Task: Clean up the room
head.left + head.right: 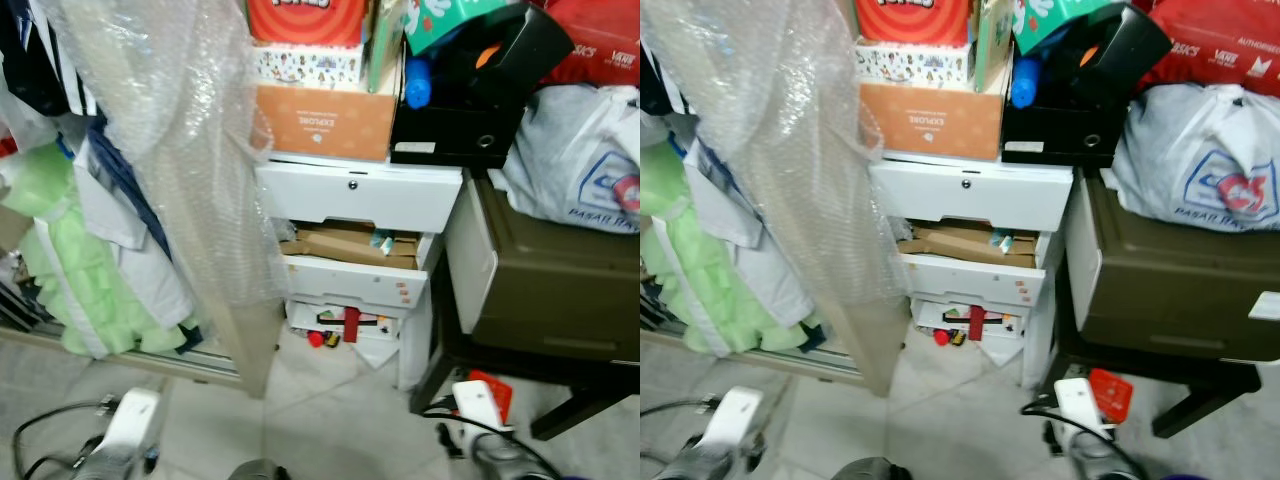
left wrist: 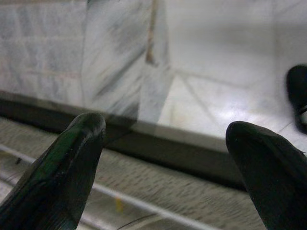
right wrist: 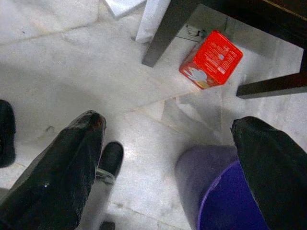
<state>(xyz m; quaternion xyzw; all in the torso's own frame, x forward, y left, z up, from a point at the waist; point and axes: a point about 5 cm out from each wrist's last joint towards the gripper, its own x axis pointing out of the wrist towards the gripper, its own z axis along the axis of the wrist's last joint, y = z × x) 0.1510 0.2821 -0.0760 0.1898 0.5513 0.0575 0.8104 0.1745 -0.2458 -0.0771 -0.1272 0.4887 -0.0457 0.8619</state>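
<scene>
A small red box (image 3: 211,58) lies on the marble floor under a dark table, also seen past my right arm (image 1: 497,390). My right gripper (image 3: 168,167) hangs open above the floor, over the rim of a purple bin (image 3: 230,196). My left gripper (image 2: 163,167) is open too, with nothing between its fingers, low above a dark door track. A white drawer unit (image 1: 360,195) stands ahead with its middle drawer (image 1: 352,275) pulled out, cardboard inside. Small red items (image 1: 335,330) lie in its lowest opening.
A bubble-wrapped panel (image 1: 190,150) leans at the left, with green and white clothes (image 1: 90,260) behind it. Boxes (image 1: 320,110) and a black case (image 1: 470,90) are stacked on the unit. A dark table (image 1: 550,270) with a white plastic bag (image 1: 580,160) stands at the right.
</scene>
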